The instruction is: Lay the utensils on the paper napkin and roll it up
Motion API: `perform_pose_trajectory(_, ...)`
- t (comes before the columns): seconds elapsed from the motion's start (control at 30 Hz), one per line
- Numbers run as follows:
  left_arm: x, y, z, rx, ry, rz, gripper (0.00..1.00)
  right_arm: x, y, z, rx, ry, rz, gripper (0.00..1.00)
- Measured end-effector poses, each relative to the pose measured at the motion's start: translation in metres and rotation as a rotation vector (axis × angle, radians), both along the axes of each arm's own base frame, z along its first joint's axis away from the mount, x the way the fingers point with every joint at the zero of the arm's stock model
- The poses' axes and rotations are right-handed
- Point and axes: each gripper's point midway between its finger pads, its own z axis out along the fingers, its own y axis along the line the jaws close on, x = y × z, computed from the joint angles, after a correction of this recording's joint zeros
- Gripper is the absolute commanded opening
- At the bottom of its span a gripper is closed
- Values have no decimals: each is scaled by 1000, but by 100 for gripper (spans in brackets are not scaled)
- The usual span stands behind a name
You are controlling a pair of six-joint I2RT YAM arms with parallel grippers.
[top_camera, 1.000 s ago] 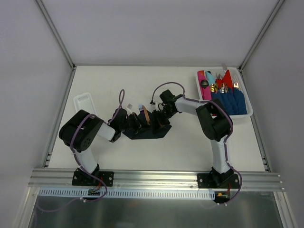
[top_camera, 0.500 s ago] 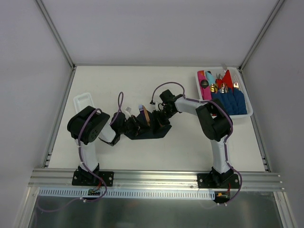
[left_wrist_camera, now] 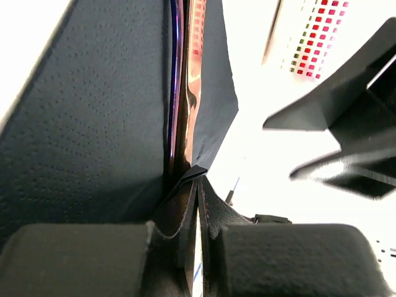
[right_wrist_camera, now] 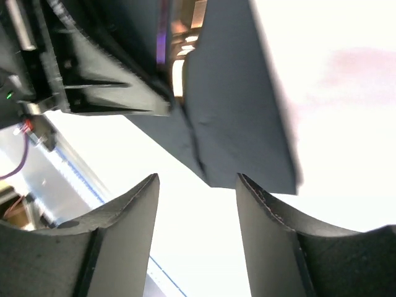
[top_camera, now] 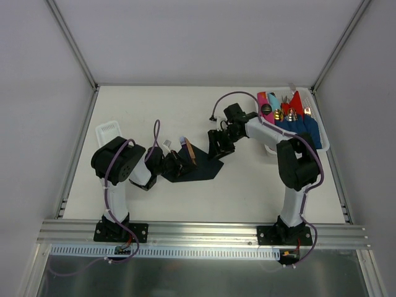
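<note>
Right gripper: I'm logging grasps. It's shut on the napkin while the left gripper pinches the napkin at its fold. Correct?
No. The right gripper is open, its jaws apart with nothing clamped between them, as the right wrist view shows. The left gripper does pinch the napkin at its fold.

Nothing readable here, folks: no text, brand, label or number can be made out on the arms, the paper napkin (top_camera: 204,171) or anything else in the three views. The closest thing is a grid of small red squares (left_wrist_camera: 309,36) on a white surface at the top of the left wrist view, and that's just a pattern, not lettering.
</note>
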Motion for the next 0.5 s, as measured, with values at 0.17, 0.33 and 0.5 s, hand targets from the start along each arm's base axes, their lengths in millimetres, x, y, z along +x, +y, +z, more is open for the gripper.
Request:
perform_pose_trajectory(0.17, 0, -1, -1, -7, 2, -3, 0, 16, -31, -10, -91, -12, -71, 58)
perform_pose_trajectory(0.33, -1, -1, 0, -10, 5, -5, 0, 13, -48, -39, -169, 74, -101, 58)
perform_pose_trajectory(0.5, -1, -1, 0, -11, 7, -5, 0, 6, -42, -38, -133, 145, -102, 57)
